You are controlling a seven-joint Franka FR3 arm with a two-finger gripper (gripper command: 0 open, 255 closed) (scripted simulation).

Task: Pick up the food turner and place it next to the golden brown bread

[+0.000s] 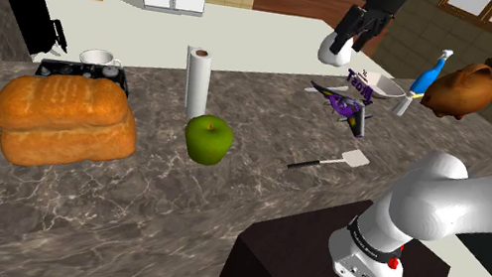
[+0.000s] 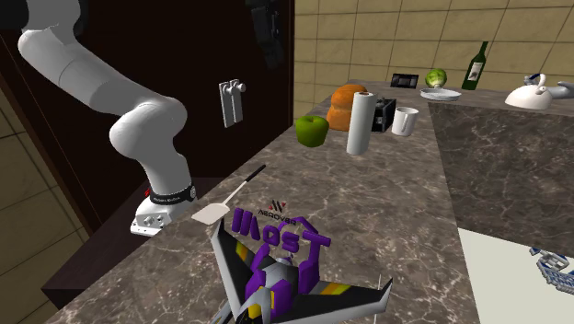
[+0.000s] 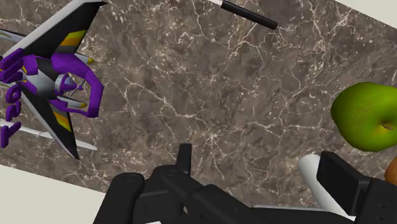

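1. Your jaws stand apart with nothing between them. They hang high over the brown marbled surface (image 1: 222, 221) and look down on a bare patch beside the round green apple (image 3: 366, 118).
2. The food turner (image 1: 331, 161), with a flat white blade and a thin black handle, lies flat on the surface near the apple, to its right in the shoulder view. In the wrist view its handle tip lies well ahead of the jaws, so you are not yet above it.
3. The golden-brown loaf of bread (image 1: 61, 120) sits on the apple's other side, well apart from the turner.
4. An upright white paper-towel roll (image 1: 198, 80) stands just behind the apple. A purple-and-grey toy plane (image 1: 344, 105) lies past the turner from the apple.
5. What could go wrong, as I judge it:
   - The handle is thin and low, so jaws closing a little high would miss it, and too deep a descent would strike the surface.
   - A grip at the handle's end may let the blade droop or twist.
   - The carry to the loaf passes the apple, so a low path could knock the apple or tip the roll.
6. Counted on this surface, you have one turner, one loaf, one apple, one paper roll and one toy plane.
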